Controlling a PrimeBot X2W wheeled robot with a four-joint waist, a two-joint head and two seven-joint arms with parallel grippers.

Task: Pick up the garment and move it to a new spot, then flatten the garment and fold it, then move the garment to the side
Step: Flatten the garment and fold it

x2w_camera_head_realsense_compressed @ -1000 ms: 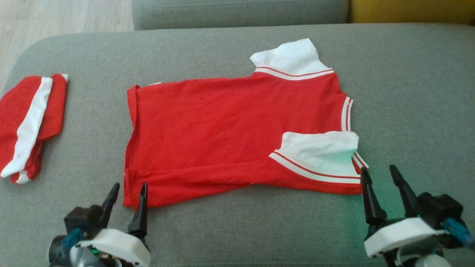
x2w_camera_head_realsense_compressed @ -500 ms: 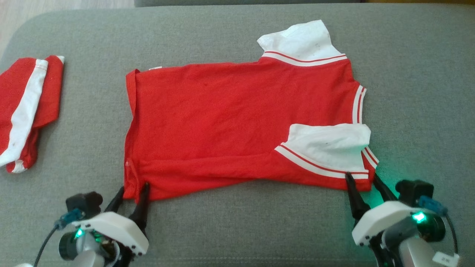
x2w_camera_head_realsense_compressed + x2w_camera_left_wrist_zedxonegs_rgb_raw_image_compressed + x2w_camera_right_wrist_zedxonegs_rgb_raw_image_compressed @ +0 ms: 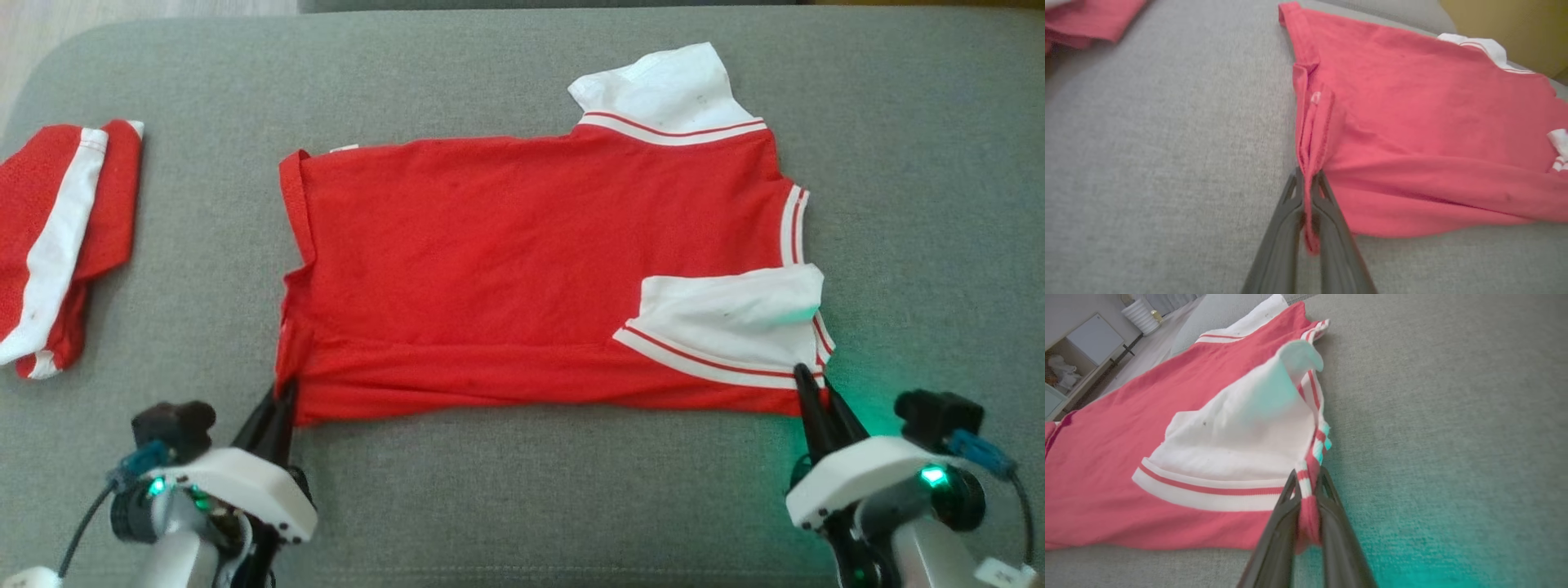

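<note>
On the grey sofa cushion point(image 3: 522, 506) the red garment point(image 3: 506, 261) lies spread flat, hem to the robot's L, neck end to the R. It sits well apart from a second red-and-white piece point(image 3: 57, 245) folded at the far L. The near white sleeve point(image 3: 727, 322) is already turned in over the body; the other sleeve point(image 3: 661, 90) sticks out past the far edge.

Both claws are pinched down on cloth at the near edge. Left claw point(image 3: 282, 400) is clamped on the near hem corner; its wrist view shows a bunched ridge of hem squeezed btwn the fingers, w/ a bit poking out below. Right claw point(image 3: 812, 392) is clamped on the striped trim at the near R corner, red fabric wedged btwn its fingers.

Step in hand, prob.: straightening the near edge, pulled taut btwn the claws, then let go, no fold yet. To do it well:
- Pull with both claws together, same height & pace, so the edge runs straight.
- Hold light tension btwn them, but not so much that the thin L bite slips out.
- Stay low, else the loose white sleeve may flop open.
- Land the edge parallel to the far edge, press down, then let go.
</note>
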